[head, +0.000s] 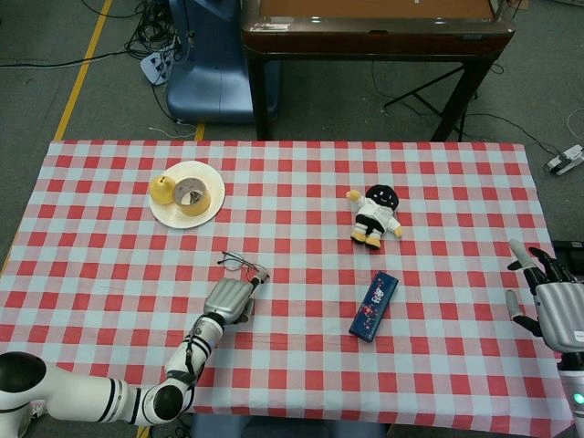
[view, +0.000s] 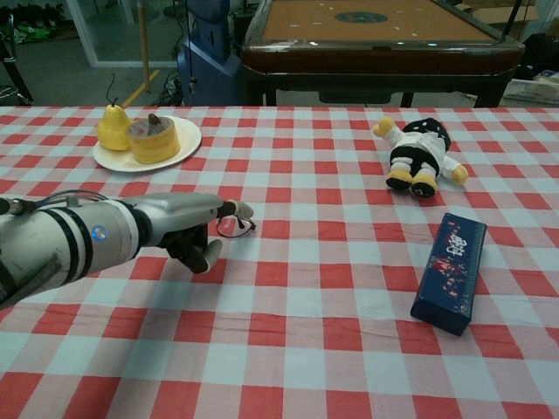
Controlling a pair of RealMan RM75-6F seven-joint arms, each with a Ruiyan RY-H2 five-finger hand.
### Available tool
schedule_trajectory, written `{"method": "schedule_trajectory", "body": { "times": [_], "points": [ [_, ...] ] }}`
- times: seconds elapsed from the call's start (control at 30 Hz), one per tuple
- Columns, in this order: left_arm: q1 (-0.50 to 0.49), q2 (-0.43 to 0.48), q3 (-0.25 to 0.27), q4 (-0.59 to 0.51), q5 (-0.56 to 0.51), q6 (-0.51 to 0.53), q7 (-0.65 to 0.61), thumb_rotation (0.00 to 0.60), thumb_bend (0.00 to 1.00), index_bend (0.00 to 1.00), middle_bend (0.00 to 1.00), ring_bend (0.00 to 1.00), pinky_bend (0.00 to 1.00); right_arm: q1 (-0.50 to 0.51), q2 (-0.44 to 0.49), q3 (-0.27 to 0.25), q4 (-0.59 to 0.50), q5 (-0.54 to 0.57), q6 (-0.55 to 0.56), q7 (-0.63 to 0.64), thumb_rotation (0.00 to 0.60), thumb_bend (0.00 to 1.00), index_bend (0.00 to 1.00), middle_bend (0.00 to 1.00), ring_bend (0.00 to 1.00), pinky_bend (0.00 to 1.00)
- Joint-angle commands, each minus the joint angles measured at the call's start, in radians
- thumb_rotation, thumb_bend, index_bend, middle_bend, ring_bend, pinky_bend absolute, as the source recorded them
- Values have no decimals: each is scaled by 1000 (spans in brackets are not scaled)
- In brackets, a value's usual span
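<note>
Left hand (head: 230, 299) has loose eyeglasses (head: 241, 265) at its fingertips, frame lying crosswise just ahead, near the tablecloth's (head: 301, 210) front middle (right hand (head: 557, 308) far off, fingers spread, empty).

White, black-banded arms with silver-grey left hand (view: 188, 229)

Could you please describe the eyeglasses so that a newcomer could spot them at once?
On the red-checked tablecloth, look below the white plate toward the near-right. The eyeglasses lie at the left hand's fingertips: thin dark wire frames, the only see-through item there.
</note>
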Motion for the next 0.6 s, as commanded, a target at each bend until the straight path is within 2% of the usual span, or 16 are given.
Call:
{"method": "schedule_trajectory", "body": {
  "times": [0.03,0.23,0.6],
  "points": [
    [14,28,-11,-21,22,9,-31,600,724,0,1000,1000,1000,1,-1,0,1,-1,0,1,600,448,0,352,127,190],
    [20,55,-23,5,-1,-6,-56,600,724,0,1000,1000,1000,3,-4,1,2,-1,-5,1,600,447,0,353,128,190],
    [16,31,-12,93,-59,-43,-59,600,724,0,1000,1000,1000,4,-1,2,-4,2,-9,-8,600,447,0,355,130,190]
  ]
}}
